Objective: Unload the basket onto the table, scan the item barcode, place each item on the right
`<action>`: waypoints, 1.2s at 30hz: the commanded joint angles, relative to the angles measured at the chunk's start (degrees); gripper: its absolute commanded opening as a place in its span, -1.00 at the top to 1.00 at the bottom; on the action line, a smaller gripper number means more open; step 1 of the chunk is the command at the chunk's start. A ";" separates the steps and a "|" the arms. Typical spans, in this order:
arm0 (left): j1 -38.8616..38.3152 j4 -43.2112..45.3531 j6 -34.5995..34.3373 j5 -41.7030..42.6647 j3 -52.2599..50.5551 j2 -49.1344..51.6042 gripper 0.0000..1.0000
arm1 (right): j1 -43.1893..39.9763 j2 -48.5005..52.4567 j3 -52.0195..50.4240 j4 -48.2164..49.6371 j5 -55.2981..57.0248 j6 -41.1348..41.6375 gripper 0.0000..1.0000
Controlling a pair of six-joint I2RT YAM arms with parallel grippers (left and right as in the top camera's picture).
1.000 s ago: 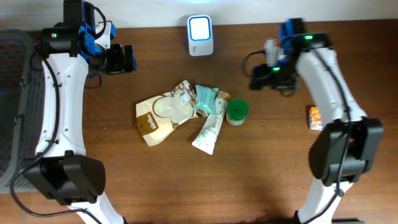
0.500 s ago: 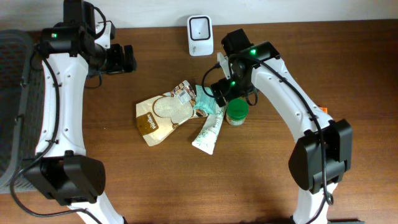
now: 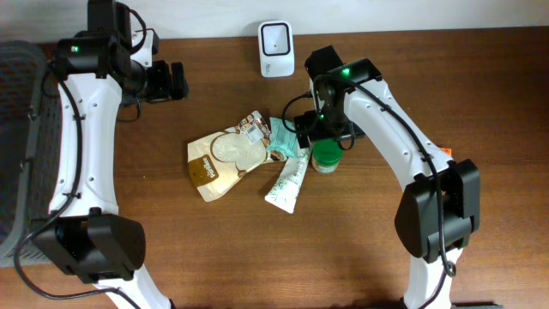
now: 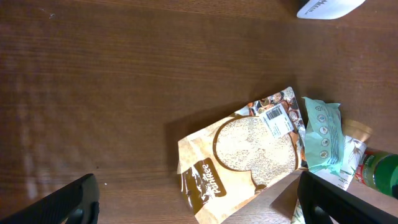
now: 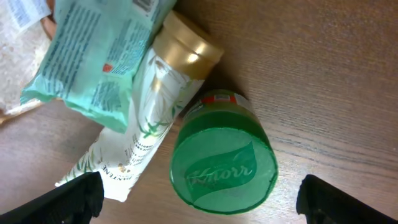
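Observation:
A white scanner (image 3: 276,38) stands at the table's back edge, and its corner (image 4: 326,7) shows in the left wrist view. A pile lies mid-table: a brown pouch (image 3: 221,159) (image 4: 245,152) with a barcode label (image 4: 277,119), a teal packet (image 3: 285,137) (image 5: 99,56), a white gold-capped tube (image 3: 289,180) (image 5: 146,112) and a green-lidded Knorr jar (image 3: 327,154) (image 5: 224,165). My right gripper (image 3: 319,136) (image 5: 205,199) hangs open just above the jar, one finger on each side of it. My left gripper (image 3: 176,80) (image 4: 199,205) is open and empty at the back left.
A grey basket (image 3: 17,146) sits off the table's left edge. A small orange item (image 3: 448,153) lies at the right, partly behind the right arm.
The right arm swung from the right side of the table leftward to the pile and now hovers over the green jar. The scanner's face went from lit to dim. The left arm stayed still.

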 commanded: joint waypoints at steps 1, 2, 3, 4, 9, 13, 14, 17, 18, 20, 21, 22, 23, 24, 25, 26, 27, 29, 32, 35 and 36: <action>0.20 -0.11 1.09 0.59 0.04 0.13 -0.98 | -0.17 0.81 -2.84 1.31 1.33 4.31 -0.93; 0.20 -0.09 1.09 0.59 0.04 0.13 -0.98 | -0.17 0.81 -3.72 1.97 1.31 4.39 -0.93; 0.20 -0.09 1.09 0.59 0.04 0.13 -0.99 | -0.17 0.83 -4.52 2.64 1.73 4.42 -0.93; 0.20 -0.11 1.09 0.59 0.04 0.13 -0.98 | -0.20 0.92 -5.11 3.15 2.12 4.52 -0.93; 0.20 -0.09 1.09 0.59 0.04 0.13 -0.98 | -0.83 0.92 -7.04 4.76 2.32 5.44 -0.88; 0.20 -0.11 1.09 0.59 0.04 0.13 -0.98 | -1.20 0.92 -7.76 4.63 2.32 5.42 -0.80; 0.20 -0.09 1.09 0.59 0.04 0.13 -0.98 | -1.20 0.92 -7.82 4.57 2.32 5.42 -0.80; 0.20 -0.09 1.11 0.59 0.04 0.13 -0.99 | -1.20 0.92 -7.89 4.07 2.29 5.42 -0.80; 0.20 -0.09 1.09 0.59 0.04 0.13 -0.98 | -1.20 0.92 -7.89 4.04 2.10 5.40 -0.80; 0.20 -0.09 1.09 0.59 0.04 0.13 -0.99 | -1.20 0.92 -7.89 4.07 2.08 5.42 -0.79; 0.20 -0.09 1.09 0.59 0.04 0.13 -0.98 | -1.18 0.94 -7.91 4.04 1.84 5.42 -0.78; 0.20 -0.09 1.09 0.59 0.04 0.13 -0.98 | -1.14 1.03 -8.22 4.07 1.29 5.42 -0.79; 0.20 -0.11 1.09 0.59 0.04 0.13 -0.98 | -1.16 1.03 -8.44 4.09 0.96 5.42 -0.79; 0.20 -0.09 1.09 0.59 0.04 0.13 -0.98 | -1.14 1.05 -9.01 4.33 1.01 5.42 -0.78; 0.20 -0.09 1.09 0.59 0.04 0.13 -0.98 | -1.16 1.03 -9.70 4.92 0.98 5.42 -0.79; 0.20 -0.11 1.09 0.59 0.04 0.13 -0.98 | -1.16 1.03 -10.23 5.44 0.96 5.42 -0.79; 0.20 -0.09 1.09 0.59 0.04 0.13 -0.98 | -1.16 1.03 -10.71 5.86 0.96 5.42 -0.79; 0.20 -0.11 1.09 0.59 0.04 0.13 -0.98 | -1.16 1.05 -11.56 6.69 0.55 5.42 -0.79; 0.20 -0.09 1.09 0.59 0.04 0.13 -0.98 | -1.16 1.03 -11.67 7.85 0.48 5.14 -0.64; 0.20 -0.09 1.09 0.59 0.04 0.13 -0.98 | -1.16 1.03 -11.54 8.59 0.55 1.99 -0.55; 0.20 -0.09 1.09 0.59 0.04 0.13 -0.98 | -1.18 1.01 -11.34 8.50 0.55 -1.18 -0.48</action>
